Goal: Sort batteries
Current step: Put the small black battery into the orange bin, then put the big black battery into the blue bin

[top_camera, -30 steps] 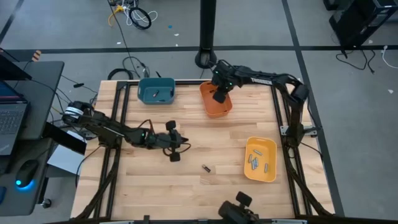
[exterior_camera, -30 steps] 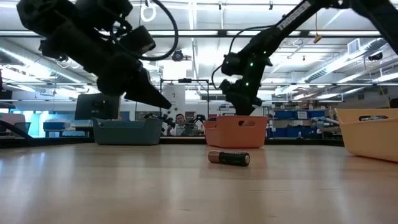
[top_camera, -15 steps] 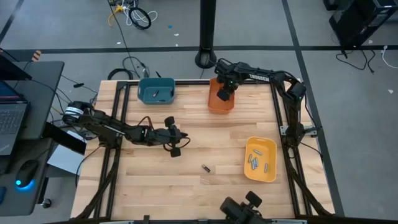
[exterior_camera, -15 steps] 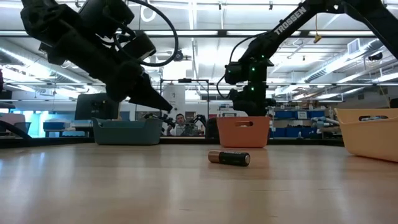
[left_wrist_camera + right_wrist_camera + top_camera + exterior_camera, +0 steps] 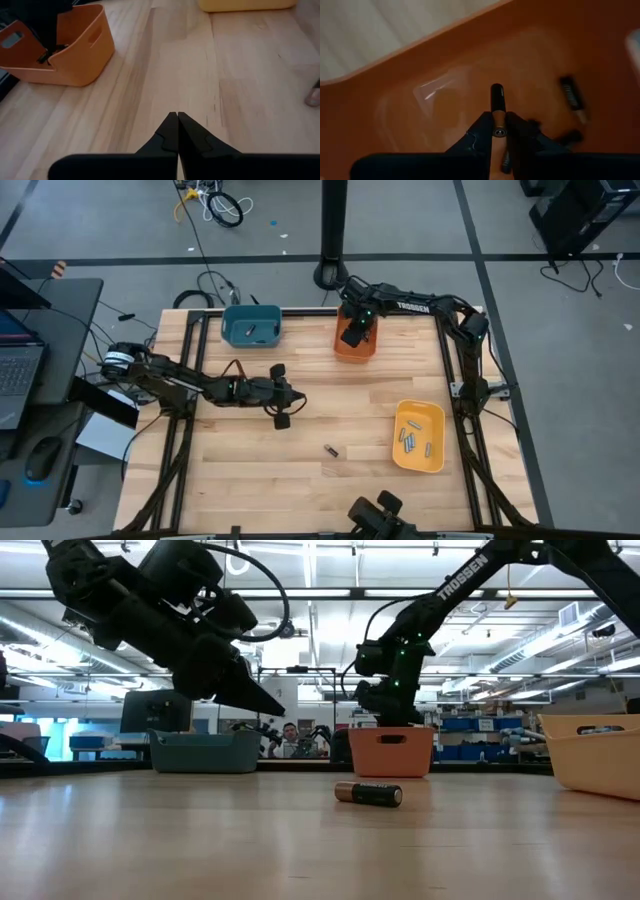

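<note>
- A lit workshop hall with ceiling lights fills the background of the low view; a person (image 5: 289, 735) sits far off at centre.
- The wooden surface (image 5: 300, 480) fills the middle of the high view, carrying a blue bin (image 5: 251, 326) at upper left, an orange bin (image 5: 354, 340) at upper centre and a yellow bin (image 5: 418, 436) at lower right.
- The right gripper (image 5: 499, 131) hangs inside the orange bin, its fingers pinching a dark battery (image 5: 497, 107) that pokes out between them; more batteries (image 5: 570, 95) lie on the bin floor.
- The left gripper (image 5: 282, 418) hovers left of centre, fingers pressed together, holding nothing.
- One loose battery (image 5: 331, 450) lies on the surface below centre, well apart from both grippers.
- Grey batteries (image 5: 410, 442) lie in the yellow bin.
</note>
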`<state>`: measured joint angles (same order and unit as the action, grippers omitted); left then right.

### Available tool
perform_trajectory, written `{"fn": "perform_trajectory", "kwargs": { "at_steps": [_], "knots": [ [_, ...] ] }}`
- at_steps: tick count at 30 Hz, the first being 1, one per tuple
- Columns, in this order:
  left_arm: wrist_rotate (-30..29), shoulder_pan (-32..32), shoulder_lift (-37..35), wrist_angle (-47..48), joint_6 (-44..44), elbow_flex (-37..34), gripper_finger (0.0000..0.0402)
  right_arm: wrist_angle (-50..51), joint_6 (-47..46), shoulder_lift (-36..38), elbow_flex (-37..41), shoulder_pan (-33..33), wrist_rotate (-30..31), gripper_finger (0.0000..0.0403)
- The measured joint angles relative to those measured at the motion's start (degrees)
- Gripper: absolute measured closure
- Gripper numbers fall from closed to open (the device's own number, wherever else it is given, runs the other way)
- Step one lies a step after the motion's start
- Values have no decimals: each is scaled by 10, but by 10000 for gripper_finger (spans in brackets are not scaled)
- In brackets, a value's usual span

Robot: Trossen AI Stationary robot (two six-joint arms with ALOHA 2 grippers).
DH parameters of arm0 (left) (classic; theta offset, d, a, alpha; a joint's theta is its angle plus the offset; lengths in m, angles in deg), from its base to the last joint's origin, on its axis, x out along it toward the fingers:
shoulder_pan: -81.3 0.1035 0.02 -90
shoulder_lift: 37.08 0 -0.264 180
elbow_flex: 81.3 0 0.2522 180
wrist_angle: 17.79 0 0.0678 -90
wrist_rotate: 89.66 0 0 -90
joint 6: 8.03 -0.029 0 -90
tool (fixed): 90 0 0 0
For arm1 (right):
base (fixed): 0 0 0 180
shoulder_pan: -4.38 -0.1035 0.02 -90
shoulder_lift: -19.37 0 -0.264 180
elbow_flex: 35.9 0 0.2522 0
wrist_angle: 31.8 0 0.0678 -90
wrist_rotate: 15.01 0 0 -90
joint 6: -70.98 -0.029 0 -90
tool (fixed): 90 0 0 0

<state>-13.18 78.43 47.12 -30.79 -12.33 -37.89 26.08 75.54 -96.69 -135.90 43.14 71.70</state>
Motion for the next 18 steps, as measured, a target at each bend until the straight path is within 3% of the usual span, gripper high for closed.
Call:
{"fn": "perform_trajectory", "kwargs": {
  "at_steps": [4, 8, 18],
  "knots": [
    [2, -1, 0, -1, 2, 0, 396, 0, 18, -18, 0, 0, -24, 352],
    [2, -1, 0, -7, 4, 0, 396, -6, 28, -25, 0, -4, -7, 339],
    [9, -1, 0, -6, -7, 0, 396, -4, 44, -15, 0, -19, 78, 239]
  ]
}}
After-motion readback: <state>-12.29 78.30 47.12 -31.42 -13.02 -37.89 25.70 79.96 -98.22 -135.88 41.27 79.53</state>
